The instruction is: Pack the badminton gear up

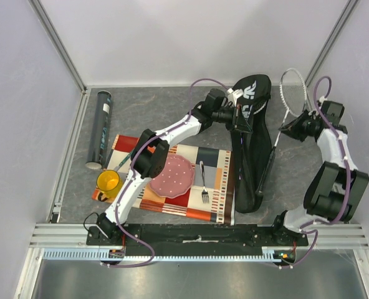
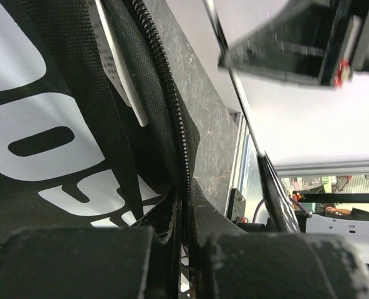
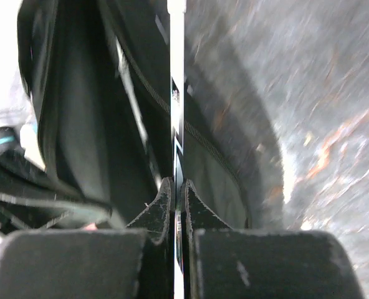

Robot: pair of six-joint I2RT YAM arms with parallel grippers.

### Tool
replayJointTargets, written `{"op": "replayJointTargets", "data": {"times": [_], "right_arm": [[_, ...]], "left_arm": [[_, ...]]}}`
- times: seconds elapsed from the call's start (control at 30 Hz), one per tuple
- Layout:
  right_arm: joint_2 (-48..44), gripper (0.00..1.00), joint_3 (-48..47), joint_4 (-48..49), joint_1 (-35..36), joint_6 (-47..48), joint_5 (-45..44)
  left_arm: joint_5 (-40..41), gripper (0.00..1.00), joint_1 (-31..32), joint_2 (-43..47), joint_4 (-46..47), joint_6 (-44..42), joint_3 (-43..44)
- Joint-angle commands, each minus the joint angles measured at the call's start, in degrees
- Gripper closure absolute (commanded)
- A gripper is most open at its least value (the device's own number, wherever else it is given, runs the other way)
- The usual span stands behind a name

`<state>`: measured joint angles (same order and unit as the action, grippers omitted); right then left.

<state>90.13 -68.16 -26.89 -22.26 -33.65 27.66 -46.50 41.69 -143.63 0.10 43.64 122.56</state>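
Note:
The long black racket bag (image 1: 254, 134) lies at centre right with white lettering on it (image 2: 41, 143). My left gripper (image 1: 237, 116) is shut on the bag's zipper edge (image 2: 186, 187), holding the flap up. A thin-framed racket (image 1: 293, 85) lies to the right of the bag, its handle (image 1: 263, 184) pointing toward me. Further up, its shaft (image 3: 177, 93) is pinched in my shut right gripper (image 1: 295, 128), right beside the bag's opening (image 3: 85, 118). The dark tube (image 1: 101, 128) lies at the far left.
A checked placemat (image 1: 219, 180) sits in front of the left arm with a pink plate (image 1: 171, 175) and fork (image 1: 204, 184) on it. A yellow mug (image 1: 108, 181) stands at its left end. Walls close the table's back and sides.

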Motion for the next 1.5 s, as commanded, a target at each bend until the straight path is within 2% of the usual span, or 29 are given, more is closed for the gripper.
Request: {"op": "replayJointTargets", "data": {"times": [0.0, 0.13, 0.17, 0.2, 0.27, 0.6, 0.73, 0.87, 1.03, 1.1, 1.2, 1.33, 1.47], "right_arm": [[-8.9, 1.00, 8.3, 3.0, 0.2, -7.2, 9.3], [-12.5, 1.00, 9.7, 2.6, 0.3, -5.2, 11.6], [-13.9, 1.00, 7.5, -0.6, 0.3, -1.8, 10.1], [-14.2, 1.00, 5.5, -3.4, 0.5, 1.5, 4.1], [-13.4, 1.00, -0.8, -11.1, 1.4, 8.3, -2.2], [-13.0, 1.00, -12.4, -14.7, 5.6, 12.0, -12.5], [-12.6, 1.00, -18.1, -17.9, 11.3, 14.0, -18.8], [-11.7, 1.00, -22.7, -20.1, 15.2, 15.3, -19.9], [-10.3, 1.00, -29.3, -21.4, 21.0, 15.9, -18.2], [-9.7, 1.00, -30.5, -21.4, 24.1, 16.8, -18.3], [-7.4, 1.00, -32.9, -21.4, 32.0, 19.2, -21.0], [-3.4, 1.00, -37.6, -23.7, 39.6, 23.3, -27.1], [-0.5, 1.00, -40.6, -25.5, 45.3, 25.7, -33.4]], "left_arm": [[-3.9, 0.98, -0.3, -0.6, 2.3, 1.8, 4.1], [-5.2, 0.98, -0.2, -0.3, 2.7, 2.2, 3.9], [-5.4, 0.98, -0.2, 0.3, 2.7, 2.2, 4.0], [-5.5, 0.98, -0.2, 0.7, 2.0, 2.1, 3.8], [-5.2, 0.98, 0.0, 2.7, 1.3, 0.8, 3.6], [1.4, 0.98, -0.2, 16.5, -6.9, -2.8, 4.3], [6.8, 0.98, -0.2, 23.0, -12.7, -8.1, 4.2], [12.9, 0.98, -1.3, 28.8, -17.5, -11.8, 4.2], [16.6, 0.98, -3.7, 36.7, -22.0, -16.3, 2.8], [21.8, 0.98, -3.9, 39.5, -25.8, -19.5, 2.3], [27.3, 0.98, -5.8, 45.3, -27.3, -22.7, -2.6], [27.8, 0.98, -13.8, 51.9, -26.1, -22.5, -16.4], [28.9, 0.98, -20.5, 56.6, -23.7, -24.5, -26.3]]}}
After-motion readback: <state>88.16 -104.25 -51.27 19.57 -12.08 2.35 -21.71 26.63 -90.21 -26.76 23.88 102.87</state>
